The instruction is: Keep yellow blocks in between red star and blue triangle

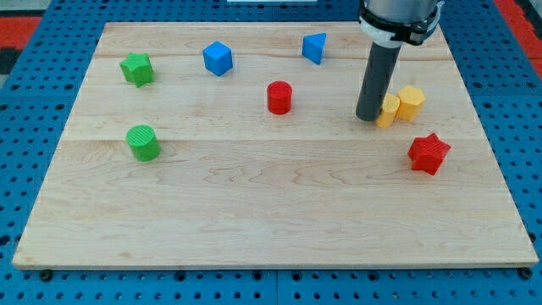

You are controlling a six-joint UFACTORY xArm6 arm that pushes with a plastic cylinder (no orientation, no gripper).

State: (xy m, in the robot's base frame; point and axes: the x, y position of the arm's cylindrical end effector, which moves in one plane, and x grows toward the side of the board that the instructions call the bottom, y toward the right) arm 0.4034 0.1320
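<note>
Already in place: two yellow blocks sit side by side at the view's right, the yellow hexagonal block and a second yellow block whose shape is partly hidden by the rod.
Red star: the red star lies just below and to the right of the yellow pair, near but apart from them.
Blue triangle: the blue triangle rests near the view's top, up and to the left of the yellows, well apart.
Tip: my tip stands on the tabletop, touching or just beside the left edge of the hidden-shape yellow block.
Hand: none fitted; the arm ends in a bare rod that holds nothing and only pushes.
Step in hand: by my judgement, a late nudge; the yellows lie close to the line from star to triangle, though crowded toward the star's end and slightly right of it.
Next move: probably a short, gentle push from the pair's right side, sending them left and up toward the midpoint; that calls for bringing the tip round the blocks without clipping the red star.
Bystanders: a red cylinder at centre, a blue cube toward the top, a green star and a green cylinder at the view's left, all well apart from the action.
</note>
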